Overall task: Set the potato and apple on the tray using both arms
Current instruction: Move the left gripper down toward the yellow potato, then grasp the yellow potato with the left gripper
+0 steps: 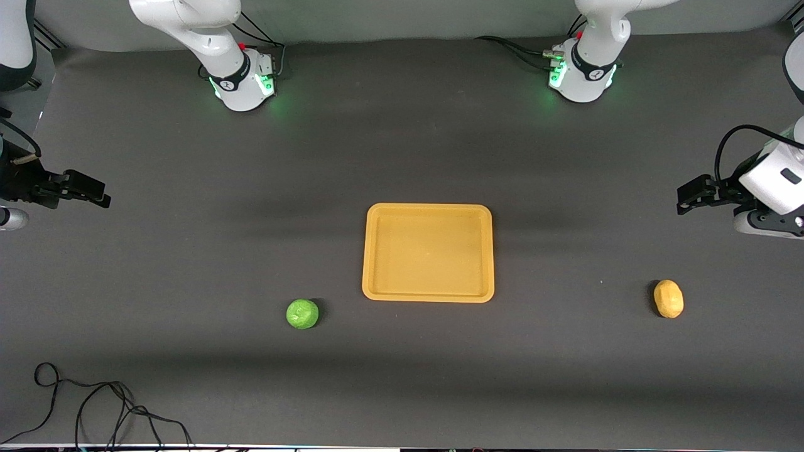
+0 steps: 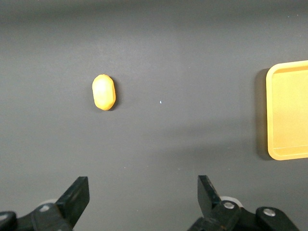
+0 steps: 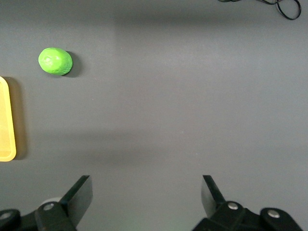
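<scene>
The orange-yellow tray [image 1: 428,251] lies empty at the table's middle. The green apple [image 1: 302,313] sits on the table just off the tray's corner, nearer the front camera, toward the right arm's end. The yellow-orange potato [image 1: 668,299] lies on the table toward the left arm's end. My left gripper [image 1: 688,196] is open and empty over bare table at the left arm's end; its wrist view shows the potato [image 2: 103,92], the tray's edge [image 2: 288,115] and the gripper [image 2: 143,192]. My right gripper [image 1: 94,191] is open and empty over bare table at the right arm's end; its wrist view shows the apple [image 3: 55,61], a tray corner [image 3: 6,120] and the gripper [image 3: 146,192].
A black cable [image 1: 94,408] lies looped on the table near the front edge at the right arm's end, and also shows in the right wrist view [image 3: 279,6]. The two green-lit arm bases [image 1: 245,81] stand along the table's back edge.
</scene>
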